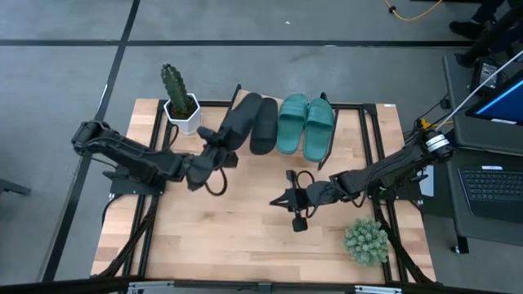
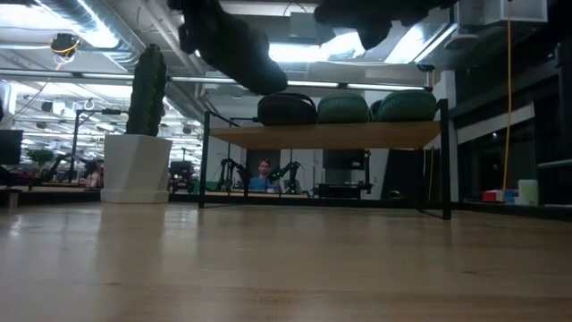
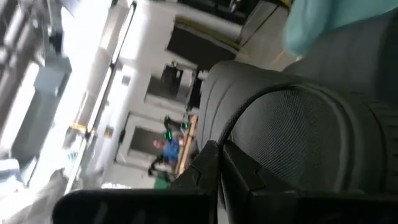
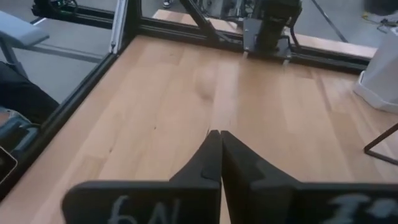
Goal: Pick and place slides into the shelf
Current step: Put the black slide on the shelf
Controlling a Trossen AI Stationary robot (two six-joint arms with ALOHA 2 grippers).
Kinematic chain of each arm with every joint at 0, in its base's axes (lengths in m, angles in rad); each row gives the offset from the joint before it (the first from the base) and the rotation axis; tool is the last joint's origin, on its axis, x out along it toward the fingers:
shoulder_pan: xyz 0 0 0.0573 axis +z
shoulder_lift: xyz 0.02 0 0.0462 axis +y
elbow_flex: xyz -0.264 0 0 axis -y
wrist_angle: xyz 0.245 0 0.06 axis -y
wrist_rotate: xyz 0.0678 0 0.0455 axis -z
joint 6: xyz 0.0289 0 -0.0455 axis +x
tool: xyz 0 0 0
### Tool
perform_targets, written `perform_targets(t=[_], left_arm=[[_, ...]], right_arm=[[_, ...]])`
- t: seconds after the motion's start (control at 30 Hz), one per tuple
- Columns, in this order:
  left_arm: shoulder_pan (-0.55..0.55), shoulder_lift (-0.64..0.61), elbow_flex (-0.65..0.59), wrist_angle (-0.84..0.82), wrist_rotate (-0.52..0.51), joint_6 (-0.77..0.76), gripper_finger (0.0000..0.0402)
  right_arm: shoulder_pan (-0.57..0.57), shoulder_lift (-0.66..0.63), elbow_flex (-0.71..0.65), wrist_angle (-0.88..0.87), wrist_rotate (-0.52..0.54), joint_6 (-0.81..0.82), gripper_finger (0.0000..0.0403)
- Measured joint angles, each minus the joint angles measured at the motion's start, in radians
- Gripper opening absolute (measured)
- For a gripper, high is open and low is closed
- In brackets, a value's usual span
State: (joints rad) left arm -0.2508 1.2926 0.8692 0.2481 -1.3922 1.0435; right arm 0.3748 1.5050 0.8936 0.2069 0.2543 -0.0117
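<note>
A: Left gripper [image 1: 219, 153] is clamping a black slide [image 1: 239, 122] above the shelf [image 2: 326, 136] edge, beside three shelved slides.
B: Right gripper [image 1: 278, 200] (pinched together, empty) is hovering mid-table [image 1: 229, 237]; grip partly hidden.

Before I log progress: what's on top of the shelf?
On the shelf: one black slide and two teal slides. A second black slide hangs in the left gripper; contact is hidden.

No readable text, white marks on right gripper [image 4: 214, 155] illegible
</note>
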Motion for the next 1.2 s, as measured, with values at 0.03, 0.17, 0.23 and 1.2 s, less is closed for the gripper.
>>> perform_targets(t=[0.03,0.17,0.23,1.2], left_arm=[[0.018,0.0,0.001,-0.011,0.0,-0.023,0.0],[0.073,0.0,0.001,-0.042,0.006,-0.08,0.0],[0.097,0.0,0.001,-0.06,0.046,-0.111,0.0],[0.258,0.105,0.001,-0.305,0.21,-0.413,0.0]], right_arm=[[0.0,0.008,0.0,0.006,0.0,0.007,0.0002],[0.0,0.032,0.0,0.023,0.017,0.008,0.0002],[0.0,0.038,0.0,0.027,0.033,0.008,0.0002],[-0.005,0.041,0.0,0.061,0.068,0.005,0.0002]])
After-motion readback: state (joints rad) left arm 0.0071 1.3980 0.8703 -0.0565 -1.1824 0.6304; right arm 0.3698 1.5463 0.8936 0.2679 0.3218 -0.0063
